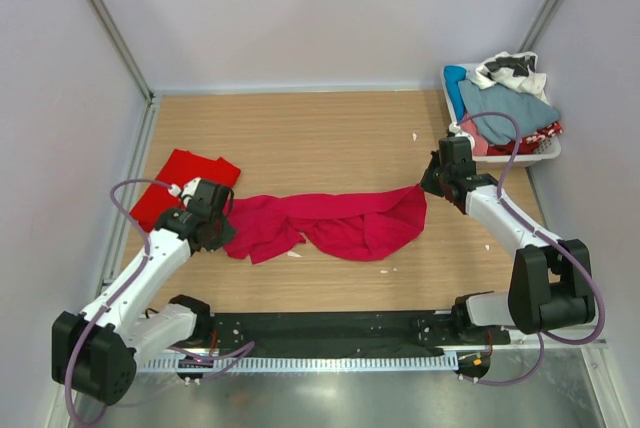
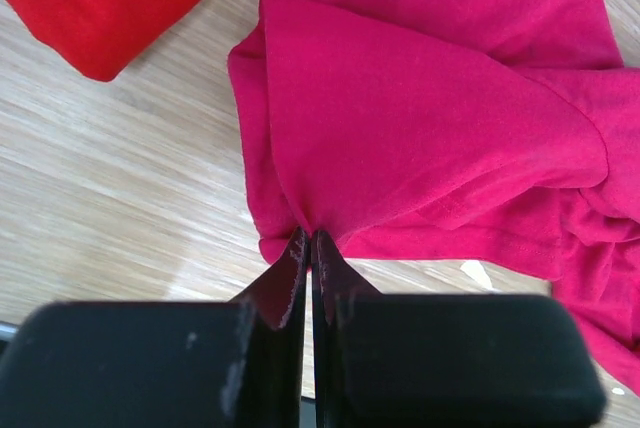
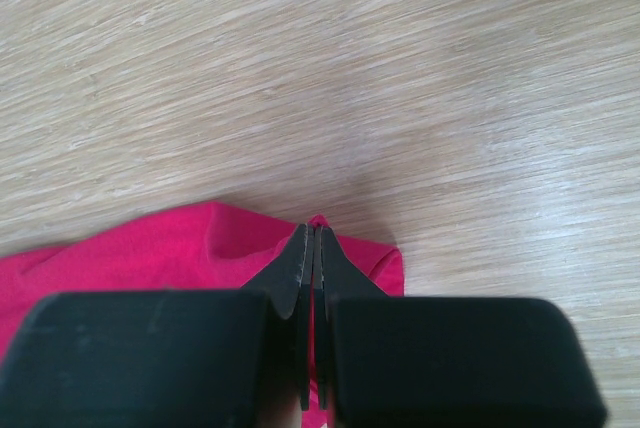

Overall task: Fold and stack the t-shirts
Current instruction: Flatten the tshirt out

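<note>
loosely, the crimson t-shirt (image 1: 340, 223) is stretched over the wooden table (image 1: 320, 138), its ends clamped by the left gripper (image 2: 310, 243) and right gripper (image 3: 312, 238); pale walls (image 1: 300, 8) surround it.

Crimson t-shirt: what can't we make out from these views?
- crimson t-shirt, top view: collar and sleeves lost in its own bunched folds.
- Right wrist view: right gripper body and frame edge hide most of it.
- scarlet t-shirt: left arm covers one corner, top view; left wrist view crops it.
- basket laundry: too small to count.

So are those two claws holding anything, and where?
Both hold the crimson t-shirt: the left gripper pinches a fold at its left end, the right gripper its right-hand corner.
</note>
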Tool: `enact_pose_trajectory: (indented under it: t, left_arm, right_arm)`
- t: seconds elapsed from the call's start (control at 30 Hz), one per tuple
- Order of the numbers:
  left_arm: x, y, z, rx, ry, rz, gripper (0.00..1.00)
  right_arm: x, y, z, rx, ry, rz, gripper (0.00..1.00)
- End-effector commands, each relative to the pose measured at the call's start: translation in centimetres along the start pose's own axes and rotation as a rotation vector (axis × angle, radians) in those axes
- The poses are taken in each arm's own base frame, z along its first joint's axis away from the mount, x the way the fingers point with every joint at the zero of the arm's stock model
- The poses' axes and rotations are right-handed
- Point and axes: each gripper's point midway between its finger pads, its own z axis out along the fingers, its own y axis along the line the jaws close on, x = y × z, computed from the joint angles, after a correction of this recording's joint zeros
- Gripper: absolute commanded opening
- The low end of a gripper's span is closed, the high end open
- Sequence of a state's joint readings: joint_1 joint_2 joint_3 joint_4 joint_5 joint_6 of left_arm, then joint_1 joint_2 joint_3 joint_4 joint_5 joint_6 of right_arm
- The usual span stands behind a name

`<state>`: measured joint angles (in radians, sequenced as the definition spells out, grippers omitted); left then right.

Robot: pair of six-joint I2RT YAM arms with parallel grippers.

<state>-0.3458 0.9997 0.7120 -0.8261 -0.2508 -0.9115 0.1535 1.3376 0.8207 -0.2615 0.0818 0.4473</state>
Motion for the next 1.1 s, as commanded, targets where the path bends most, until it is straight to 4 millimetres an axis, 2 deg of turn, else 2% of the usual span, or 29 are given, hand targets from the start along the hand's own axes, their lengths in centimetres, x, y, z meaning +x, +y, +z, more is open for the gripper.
enact_pose_trajectory:
  t: [0.0,0.07,0.1,0.2,0.23,0.3,0.33,0.37,0.4,0.43,0.47,0.5,0.53,0.6,0.63,0.67,0.7,0.73,0.77,0.8,0.83,0.87,0.9,0.93,0.97,1.03,1.07]
  left_arm:
    - [-1.4,-1.3,-1.0,0.052,-0.04,0.0,0.0]
    - [-2.5,-2.0,-2.0,0.076,-0.069,-0.007,0.0]
    - [-3.0,-2.3,-2.4,0.08,-0.085,-0.01,0.0]
    - [-5.6,-4.7,-4.3,0.136,-0.122,-0.016,0.0]
    - [-7.3,-6.4,-5.3,0.169,-0.121,-0.023,0.0]
    - [-9.6,-8.2,-6.1,0.185,-0.138,-0.018,0.0]
    - [-12.5,-9.9,-7.4,0.195,-0.16,-0.038,0.0]
    - [-13.9,-10.7,-8.3,0.207,-0.174,-0.033,0.0]
    - [-14.9,-10.6,-9.5,0.188,-0.173,-0.033,0.0]
    - [-18.5,-12.3,-13.0,0.234,-0.266,-0.057,0.0]
    - [-19.8,-12.5,-15.1,0.254,-0.307,-0.066,0.0]
    - [-20.9,-12.5,-17.3,0.273,-0.348,-0.072,0.0]
    - [-22.9,-13.0,-21.4,0.345,-0.439,-0.096,0.0]
    - [-24.3,-12.3,-26.6,0.43,-0.556,-0.115,0.0]
    - [-24.9,-12.0,-29.7,0.489,-0.616,-0.126,0.0]
    - [-24.9,-11.5,-31.7,0.529,-0.658,-0.133,0.0]
    - [-24.7,-10.3,-35.2,0.601,-0.734,-0.142,0.0]
    - [-24.4,-9.5,-37.2,0.64,-0.777,-0.151,0.0]
    - [-24.1,-8.6,-38.7,0.671,-0.813,-0.157,0.0]
    - [-23.3,-6.9,-42.1,0.743,-0.886,-0.181,0.0]
    - [-22.8,-6.2,-43.2,0.767,-0.914,-0.174,0.0]
    - [-22.3,-5.5,-44.4,0.798,-0.943,-0.171,0.0]
    - [-21.3,-3.9,-47.2,0.862,-1.009,-0.183,0.0]
    - [-20.8,-3.4,-48.4,0.895,-1.031,-0.177,0.0]
    - [-20.3,-2.6,-49.7,0.923,-1.065,-0.173,0.0]
    - [-19.3,-0.9,-52.9,0.994,-1.143,-0.184,0.0]
    - [-19.1,-0.4,-53.9,1.008,-1.168,-0.183,0.0]
  right_arm:
    - [-1.0,0.8,-0.1,-0.03,-0.032,0.004,0.01]
    - [-1.4,1.0,-0.2,-0.032,-0.036,0.003,0.01]
    - [-2.3,1.5,-0.4,-0.042,-0.051,0.003,0.01]
    - [-3.8,2.0,-0.5,-0.038,-0.057,-0.002,0.01]
    - [-5.7,2.8,-1.1,-0.053,-0.083,0.007,0.01]
    - [-7.6,3.5,-1.2,-0.065,-0.09,0.017,0.01]
    - [-10.2,4.6,-2.3,-0.088,-0.124,0.03,0.01]
    - [-11.4,5.5,-2.9,-0.115,-0.135,0.032,0.01]
    - [-12.8,6.2,-4.0,-0.135,-0.162,0.036,0.01]
    - [-15.3,7.3,-6.1,-0.164,-0.22,0.039,0.01]
    - [-16.2,8.3,-7.6,-0.213,-0.237,0.034,0.01]
    - [-17.7,8.8,-10.2,-0.239,-0.294,0.032,0.01]
    - [-19.1,9.3,-12.5,-0.26,-0.342,0.029,0.01]
    - [-20.9,9.9,-16.8,-0.303,-0.433,0.012,0.01]
    - [-21.6,10.0,-20.8,-0.346,-0.516,0.009,0.01]
    - [-21.9,10.0,-23.0,-0.369,-0.565,0.007,0.01]
    - [-21.7,10.1,-24.7,-0.399,-0.597,-0.002,0.01]
    - [-21.9,9.9,-29.3,-0.447,-0.7,-0.006,0.01]
    - [-21.8,9.8,-31.2,-0.47,-0.739,-0.013,0.01]
    - [-21.5,9.7,-33.4,-0.501,-0.784,-0.019,0.01]
    - [-21.2,9.7,-35.2,-0.528,-0.83,-0.037,0.01]
    - [-20.4,9.1,-39.1,-0.569,-0.914,-0.045,0.01]
    - [-19.8,8.8,-40.3,-0.582,-0.946,-0.052,0.01]
    - [-19.6,8.4,-42.1,-0.591,-1.002,-0.058,0.01]
    - [-18.7,7.6,-44.9,-0.61,-1.069,-0.061,0.01]
    - [-18.3,6.6,-47.4,-0.599,-1.134,-0.053,0.01]
    - [-18.1,6.3,-48.4,-0.596,-1.154,-0.055,0.01]
